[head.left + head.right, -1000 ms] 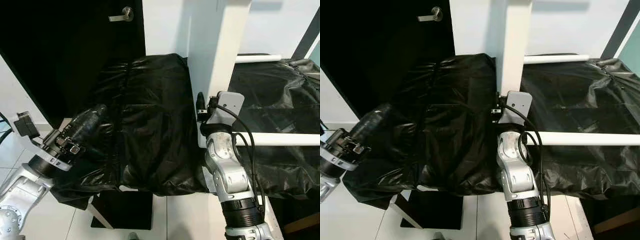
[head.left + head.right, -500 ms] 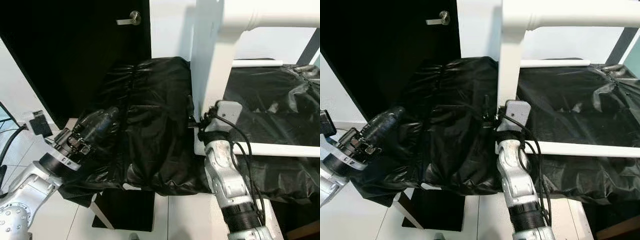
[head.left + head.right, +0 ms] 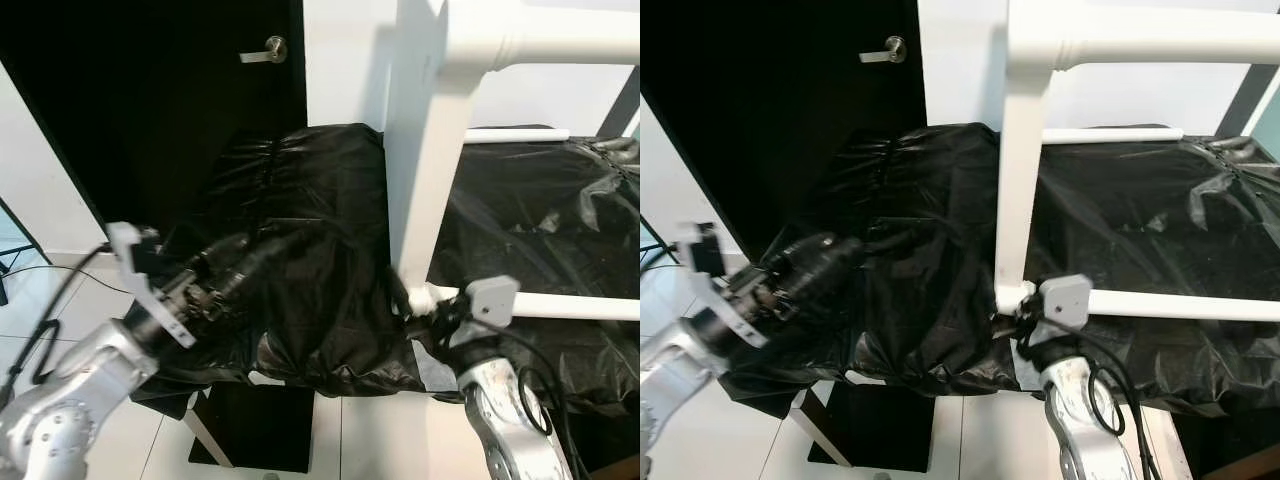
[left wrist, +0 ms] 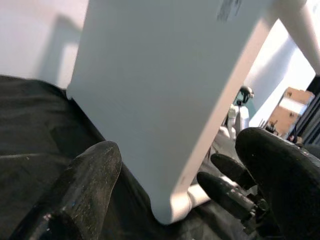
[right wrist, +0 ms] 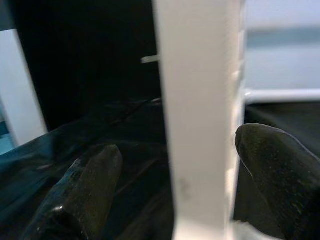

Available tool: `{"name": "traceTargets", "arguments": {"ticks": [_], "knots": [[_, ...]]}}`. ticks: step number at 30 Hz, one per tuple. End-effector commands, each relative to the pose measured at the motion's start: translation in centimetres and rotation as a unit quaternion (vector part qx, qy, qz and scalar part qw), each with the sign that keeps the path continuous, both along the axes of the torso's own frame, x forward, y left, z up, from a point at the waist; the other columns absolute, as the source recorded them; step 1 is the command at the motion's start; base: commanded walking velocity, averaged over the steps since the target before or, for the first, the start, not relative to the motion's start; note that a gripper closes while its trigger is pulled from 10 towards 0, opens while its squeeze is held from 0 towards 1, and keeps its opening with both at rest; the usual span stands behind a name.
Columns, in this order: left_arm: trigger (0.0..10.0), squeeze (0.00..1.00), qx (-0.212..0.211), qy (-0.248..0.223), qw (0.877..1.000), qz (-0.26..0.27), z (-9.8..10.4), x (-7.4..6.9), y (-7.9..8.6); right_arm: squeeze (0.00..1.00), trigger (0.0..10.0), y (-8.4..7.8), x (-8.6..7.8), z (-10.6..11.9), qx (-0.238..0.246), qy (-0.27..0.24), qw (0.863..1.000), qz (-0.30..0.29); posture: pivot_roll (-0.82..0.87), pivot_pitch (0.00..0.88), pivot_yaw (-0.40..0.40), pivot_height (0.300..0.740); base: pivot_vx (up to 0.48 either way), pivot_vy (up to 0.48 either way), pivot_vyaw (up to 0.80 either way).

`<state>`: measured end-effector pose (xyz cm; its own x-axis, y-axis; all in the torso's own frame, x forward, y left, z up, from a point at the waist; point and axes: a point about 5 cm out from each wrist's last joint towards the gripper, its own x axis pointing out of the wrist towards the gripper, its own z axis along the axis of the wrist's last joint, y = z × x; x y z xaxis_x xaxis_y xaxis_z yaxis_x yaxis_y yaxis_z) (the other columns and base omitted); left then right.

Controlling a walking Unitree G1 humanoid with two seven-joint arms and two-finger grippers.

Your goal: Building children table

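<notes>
Black door (image 3: pixel 150 100), white wall (image 3: pixel 345 60)

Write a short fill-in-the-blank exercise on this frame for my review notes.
1. The upright tabletop is coloured ____.
2. The surface under the frame is covered with a black ____.
3. The door behind it has a metal ____.
4. The right gripper has its fingers either side of the ____.

Missing words: white; sheet; handle; tabletop
</notes>
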<state>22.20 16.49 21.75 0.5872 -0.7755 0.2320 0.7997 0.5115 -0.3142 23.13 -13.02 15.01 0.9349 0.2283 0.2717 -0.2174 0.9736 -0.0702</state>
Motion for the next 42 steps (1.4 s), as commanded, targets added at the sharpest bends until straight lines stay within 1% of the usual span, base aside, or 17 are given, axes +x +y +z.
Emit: {"name": "traceTargets", "arguments": {"ticks": [1, 3, 4, 6, 9, 10, 12, 13, 14, 15, 18, 21, 24, 25, 27, 38, 42], "knots": [[10.0, 0.00, 0.016, -0.003, 1.000, 0.006, -0.2, 0.4, -0.4, 0.00, 10.0, -0.3, -0.4, 0.3, 0.000, -0.002, 1.000, 0.000, 0.07, 0.008, 0.026, 0.740, 0.000, 0.000, 0.00], [10.0, 0.00, 0.032, 0.007, 0.999, 0.020, -0.8, 0.7, -0.7, 0.00, 10.0, -0.7, -0.9, 0.1, -0.009, 0.004, 1.000, 0.001, 0.07, 0.008, 0.023, 0.740, 0.000, 0.000, 0.00], [10.0, 0.00, 0.061, 0.016, 0.996, 0.056, -1.9, 1.3, -0.9, 0.00, 10.0, -1.6, -1.3, -0.2, -0.017, 0.010, 1.000, -0.019, 0.06, 0.001, 0.023, 0.740, 0.000, 0.000, 0.00], [10.0, 0.00, 0.071, 0.024, 0.993, 0.088, -2.5, 1.8, -1.0, 0.00, 10.0, -2.2, -1.6, -0.5, -0.020, 0.021, 0.999, -0.024, 0.06, 0.000, 0.024, 0.740, 0.000, 0.000, 0.00], [10.0, 0.00, 0.099, 0.040, 0.980, 0.171, -3.6, 2.8, -0.7, 0.00, 10.0, -3.7, -1.9, -0.9, -0.005, 0.037, 0.997, -0.063, 0.05, 0.000, 0.024, 0.740, 0.000, 0.000, 0.00], [10.0, 0.00, 0.102, 0.042, 0.977, 0.181, -3.8, 2.9, -0.7, 0.00, 10.0, -3.8, -1.9, -0.9, -0.002, 0.039, 0.997, -0.069, 0.05, 0.000, 0.024, 0.740, 0.000, 0.000, 0.00], [10.0, 0.00, 0.123, 0.044, 0.966, 0.222, -4.5, 3.4, -0.3, 0.00, 10.0, -3.9, -1.6, -1.0, -0.003, 0.042, 0.996, -0.074, 0.05, 0.000, 0.023, 0.740, 0.000, 0.000, 0.00], [10.0, 0.00, 0.144, 0.042, 0.952, 0.267, -5.0, 3.9, 0.2, 0.00, 10.0, -3.6, -1.2, -1.1, -0.009, 0.044, 0.996, -0.072, 0.05, 0.000, 0.021, 0.740, 0.000, 0.000, 0.00], [10.0, 0.00, 0.144, 0.042, 0.952, 0.267, -5.0, 3.9, 0.2, 0.00, 10.0, -3.6, -1.2, -1.1, -0.009, 0.044, 0.996, -0.072, 0.05, 0.000, 0.021, 0.740, 0.000, 0.000, 0.00], [10.0, 0.00, 0.160, 0.029, 0.934, 0.317, -5.3, 4.3, 0.6, 0.00, 10.0, -3.3, -1.0, -1.2, -0.012, 0.046, 0.997, -0.067, 0.06, 0.000, 0.019, 0.740, 0.000, 0.000, 0.00], [10.0, 0.00, 0.180, 0.016, 0.915, 0.361, -5.9, 4.4, 0.8, 0.00, 10.0, -3.1, -0.5, -1.3, -0.005, 0.044, 0.997, -0.068, 0.06, 0.000, 0.016, 0.740, 0.000, 0.000, 0.00], [10.0, 0.00, 0.180, 0.010, 0.911, 0.371, -7.1, 3.6, 0.1, 0.00, 10.0, -2.6, 0.1, -1.2, 0.005, 0.039, 0.998, -0.058, 0.07, 0.000, 0.008, 0.740, 0.000, 0.000, 0.00], [10.0, 0.00, 0.190, 0.000, 0.905, 0.380, -7.6, 3.7, 0.2, 0.00, 10.0, -2.7, 0.3, -1.4, -0.001, 0.039, 0.998, -0.056, 0.07, 0.000, 0.003, 0.740, 0.000, 0.000, 0.00], [10.0, 0.00, 0.192, -0.005, 0.906, 0.378, -7.5, 3.7, 0.1, 0.00, 10.0, -2.7, 0.4, -1.4, -0.002, 0.038, 0.998, -0.056, 0.07, 0.000, 0.003, 0.740, 0.000, 0.000, 0.00], [10.0, 0.00, 0.199, -0.034, 0.899, 0.389, -6.9, 3.9, 0.1, 0.00, 10.0, -3.1, 0.4, -1.4, -0.006, 0.036, 0.997, -0.064, 0.07, 0.000, 0.013, 0.740, 0.000, 0.000, 0.00], [10.0, 0.00, 0.215, -0.068, 0.898, 0.379, -7.0, 3.6, -0.5, 0.00, 10.0, -3.0, 0.4, -1.3, -0.005, 0.030, 0.997, -0.072, 0.07, 0.000, 0.014, 0.740, 0.000, 0.000, 0.00], [10.0, 0.00, 0.221, -0.077, 0.898, 0.374, -6.9, 3.7, -0.5, 0.00, 10.0, -2.5, 0.4, -1.7, -0.016, 0.035, 0.998, -0.043, 0.06, 0.000, 0.018, 0.740, 0.000, 0.000, 0.00]]}}
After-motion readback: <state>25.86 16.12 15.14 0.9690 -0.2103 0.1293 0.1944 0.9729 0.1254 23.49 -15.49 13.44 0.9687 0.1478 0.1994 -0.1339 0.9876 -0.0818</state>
